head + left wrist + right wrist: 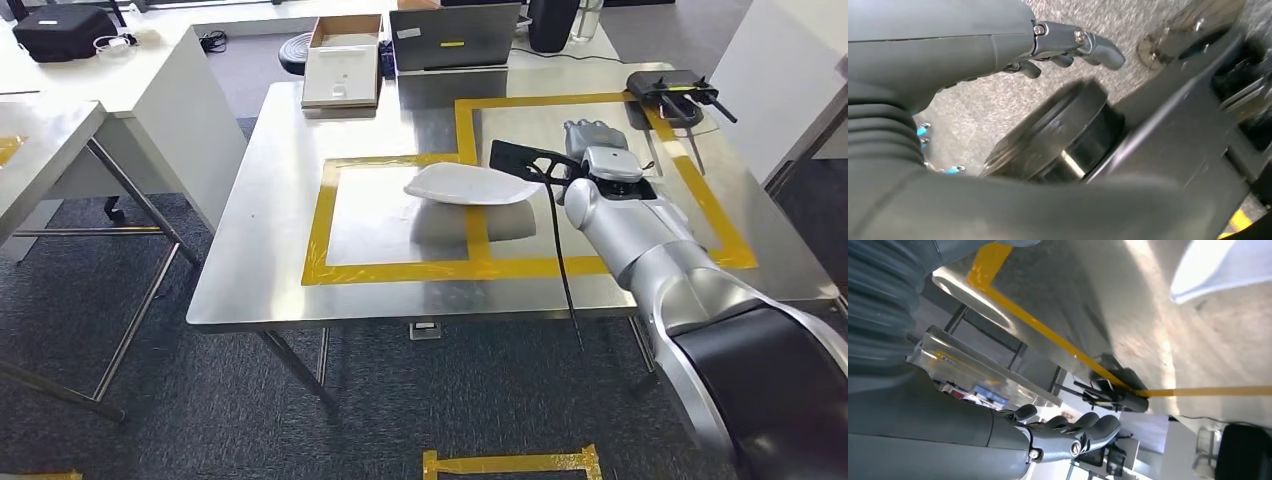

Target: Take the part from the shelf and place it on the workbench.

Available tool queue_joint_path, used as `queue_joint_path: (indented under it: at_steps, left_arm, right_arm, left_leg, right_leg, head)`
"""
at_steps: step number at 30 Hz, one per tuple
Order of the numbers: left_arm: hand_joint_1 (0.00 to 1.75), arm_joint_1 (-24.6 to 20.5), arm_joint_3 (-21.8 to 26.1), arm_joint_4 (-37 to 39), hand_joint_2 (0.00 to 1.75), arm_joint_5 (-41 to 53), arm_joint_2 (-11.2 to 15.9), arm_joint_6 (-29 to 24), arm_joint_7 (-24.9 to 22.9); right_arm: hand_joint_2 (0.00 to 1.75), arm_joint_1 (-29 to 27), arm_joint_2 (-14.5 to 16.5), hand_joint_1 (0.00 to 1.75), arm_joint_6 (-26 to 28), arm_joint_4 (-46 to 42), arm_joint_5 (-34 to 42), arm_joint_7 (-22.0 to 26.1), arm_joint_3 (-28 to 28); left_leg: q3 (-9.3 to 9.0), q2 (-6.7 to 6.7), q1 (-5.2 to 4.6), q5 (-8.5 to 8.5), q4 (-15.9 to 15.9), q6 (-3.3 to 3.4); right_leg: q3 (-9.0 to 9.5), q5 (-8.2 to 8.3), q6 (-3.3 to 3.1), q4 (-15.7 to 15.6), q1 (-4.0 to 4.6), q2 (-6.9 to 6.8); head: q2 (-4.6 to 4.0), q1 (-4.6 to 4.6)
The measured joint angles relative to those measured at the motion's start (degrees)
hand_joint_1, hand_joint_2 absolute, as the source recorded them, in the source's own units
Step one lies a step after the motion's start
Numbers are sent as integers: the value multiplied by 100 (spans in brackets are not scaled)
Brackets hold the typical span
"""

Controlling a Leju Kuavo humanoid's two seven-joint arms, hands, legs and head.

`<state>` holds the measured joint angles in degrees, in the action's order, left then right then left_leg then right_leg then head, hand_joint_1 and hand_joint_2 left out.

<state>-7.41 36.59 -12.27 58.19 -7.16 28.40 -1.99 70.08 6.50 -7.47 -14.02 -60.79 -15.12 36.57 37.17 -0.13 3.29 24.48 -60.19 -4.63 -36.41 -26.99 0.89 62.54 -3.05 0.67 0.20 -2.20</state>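
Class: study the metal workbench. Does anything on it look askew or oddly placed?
The white part is not inside one yellow-taped box; it straddles the tape line between the two boxes. The right hand hovers beside it, holding nothing.

The part point(470, 186) lies at frame centre on the table point(260, 250), across the tape outline point(400, 270); the right robot hand point(597, 140) sits just right of it; a controller point(668, 88) lies upper right; a laptop point(455, 38) and open box point(343, 62) stand along the table's far edge
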Motion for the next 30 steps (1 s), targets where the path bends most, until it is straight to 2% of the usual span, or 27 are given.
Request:
queue_joint_path:
  at_steps: [1,2,4,5,6,7,8,10,11,12,14,15,16,17,18,19,20,21,22,23,24,26,27,28,30]
  left_arm:
    - [0,2,0,2,0,3,-2,1,-10]
    - [0,2,-1,3,0,3,-4,1,-18]
    - [0,-5,-1,3,0,4,-5,1,-26]
    - [0,-7,-1,3,0,4,-5,1,-28]
    - [0,-8,-1,3,0,5,-5,1,-30]
    - [0,-7,-1,3,0,7,-5,1,-31]
    - [0,-8,-1,3,0,10,-6,1,-32]
    - [0,-18,-1,1,0,31,0,1,-38]
    - [0,-26,-1,-1,0,45,1,1,-42]
    - [0,-36,-1,-2,0,63,2,1,-47]
    - [0,-48,-1,-5,0,95,3,0,-60]
    - [0,-53,-1,-7,0,108,5,0,-64]
    - [0,-56,-1,-10,0,117,14,0,-68]
    - [0,-61,-1,-13,0,120,23,1,-67]
    - [0,-67,-1,-15,0,121,33,1,-66]
    - [0,-71,-1,-18,0,122,45,1,-67]
    - [0,-74,-1,-19,0,121,54,1,-69]
    - [0,-75,-1,-19,0,121,60,1,-72]
    - [0,-76,-1,-19,0,120,65,0,-72]
    - [0,-78,-1,-19,0,120,70,0,-71]
    - [0,-82,-1,-19,0,119,73,-1,-69]
    - [0,-95,-1,-19,0,119,76,0,-74]
    - [0,-105,-1,-19,0,120,76,0,-80]
    - [0,-114,-1,-18,0,125,76,1,-86]
    - [0,-128,-1,-17,0,137,78,1,-92]
  right_arm:
    - [175,0,3,0,-6,-1,-19,6,0]
    - [175,1,5,0,-12,-1,-38,15,0]
    - [175,-1,6,0,-19,-1,-60,31,0]
    - [175,-4,6,0,-20,0,-63,34,0]
    - [175,-6,6,0,-19,1,-63,37,0]
    - [175,-7,6,0,-15,1,-63,37,0]
    - [175,-7,6,0,-8,1,-62,32,0]
    - [175,-1,4,0,9,-2,-61,10,0]
    - [175,4,0,0,17,-5,-60,-1,0]
    - [175,12,-4,0,25,-8,-57,-8,0]
    - [175,21,-16,0,44,-10,-49,-11,0]
    - [175,22,-33,0,56,-9,-45,-14,0]
    - [175,22,-53,0,67,-8,-43,-17,0]
    - [175,22,-76,0,77,-7,-42,-22,0]
    - [175,21,-102,0,83,-5,-43,-26,0]
    - [175,18,-115,0,85,-4,-44,-27,0]
    - [175,13,-128,0,85,0,-48,-27,0]
    - [175,4,-139,0,85,5,-52,-25,0]
    - [175,-4,-143,0,85,10,-58,-24,0]
    - [175,-8,-145,0,86,14,-68,-27,0]
    - [175,-4,-146,0,87,16,-75,-33,0]
    - [175,23,-144,0,95,15,-81,-38,0]
    - [175,38,-143,0,99,15,-80,-32,-1]
    - [175,50,-146,0,99,15,-83,-25,-1]
    - [175,69,-159,0,90,16,-95,-22,-2]
  left_leg:
    - [64,8,5,140,-142,2]
    - [157,15,-3,354,-394,19]
    - [385,17,-55,844,-1131,67]
    - [458,16,-86,999,-1439,94]
    - [451,15,-121,1055,-1592,135]
    - [347,15,-158,1013,-1551,192]
    - [156,13,-197,909,-1338,259]
    - [-370,22,-285,793,-626,413]
    - [-549,29,-329,753,-352,453]
    - [-641,38,-369,745,-167,480]
    - [-595,44,-417,616,-70,491]
    - [-574,53,-410,544,-18,509]
    - [-549,61,-397,456,30,538]
    - [-509,70,-377,360,74,572]
    - [-454,79,-364,275,94,595]
    - [-373,79,-362,205,98,618]
    - [-284,81,-361,133,96,624]
    - [-195,85,-360,67,94,619]
    - [-101,88,-358,-1,90,612]
    - [-8,92,-354,-68,82,599]
    - [73,95,-350,-127,67,580]
    - [199,94,-356,-221,23,521]
    - [228,94,-361,-259,4,486]
    - [241,92,-364,-301,2,450]
    - [254,85,-351,-372,19,379]
  right_leg:
    - [-35,37,-62,-9,7,-4]
    - [-71,82,-113,-27,25,-8]
    - [-161,175,-177,-48,86,-8]
    - [-214,221,-196,-51,122,-8]
    - [-275,270,-213,-51,163,-8]
    - [-336,319,-225,-51,201,-8]
    - [-393,369,-234,-51,236,-7]
    - [-480,473,-233,-61,282,-9]
    - [-497,524,-214,-78,283,-16]
    - [-504,580,-181,-103,272,-26]
    - [-494,695,-98,-184,244,-43]
    - [-504,713,-62,-209,234,-44]
    - [-532,636,-35,-181,236,-44]
    - [-588,451,-9,-48,237,-42]
    - [-663,178,8,196,232,-42]
    - [-747,-113,26,523,233,-43]
    - [-818,-333,47,882,228,-43]
    - [-839,-432,63,1153,226,-43]
    - [-780,-413,77,1272,223,-44]
    - [-625,-312,86,1202,221,-46]
    - [-362,-204,91,934,218,-50]
    - [196,-200,57,231,229,-53]
    - [364,-251,18,-19,238,-50]
    - [427,-294,-31,-141,253,-44]
    - [396,-215,-127,-195,257,-45]
  head:
    - [0,-4]
    - [0,-11]
    - [0,-19]
    - [0,-20]
    - [0,-21]
    - [0,-21]
    - [0,-22]
    - [0,-17]
    - [0,-15]
    - [0,-15]
    - [0,-21]
    - [0,-24]
    - [0,-21]
    - [0,-16]
    - [0,-12]
    - [0,-8]
    - [0,-5]
    - [0,-4]
    - [0,-3]
    - [0,-3]
    - [0,-3]
    - [0,-12]
    - [0,-17]
    - [0,-24]
    - [0,-24]
